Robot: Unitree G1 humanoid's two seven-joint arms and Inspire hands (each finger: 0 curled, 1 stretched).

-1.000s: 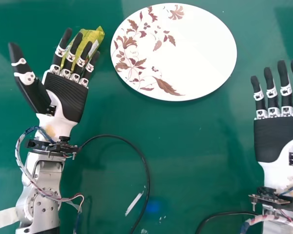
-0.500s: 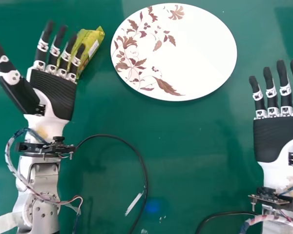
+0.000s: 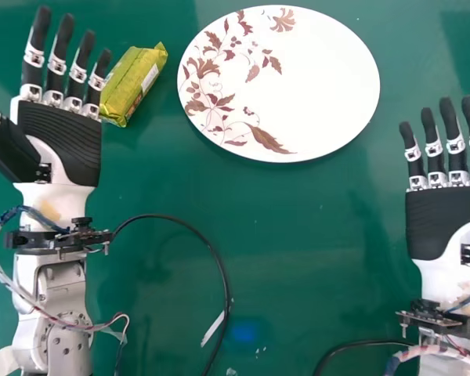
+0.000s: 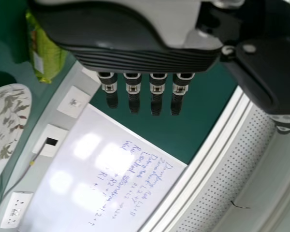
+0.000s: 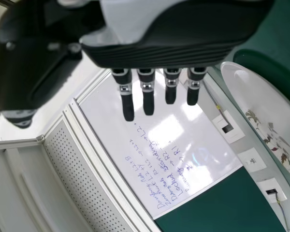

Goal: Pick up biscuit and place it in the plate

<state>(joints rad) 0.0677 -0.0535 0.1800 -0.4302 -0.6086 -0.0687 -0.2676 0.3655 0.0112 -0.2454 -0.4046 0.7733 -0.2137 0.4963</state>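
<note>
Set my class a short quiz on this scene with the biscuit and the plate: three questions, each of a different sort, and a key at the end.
1. In the head view, where does the biscuit lie?
(a) between the left hand and the plate
(b) under the right hand
(c) on the plate

2. True or false: the left hand's fingers are curled round the biscuit.

3. Fill in: in the head view, most of the plate's leaf pattern lies toward the plate's ____ edge.

Key: 1. a; 2. false; 3. left
</note>
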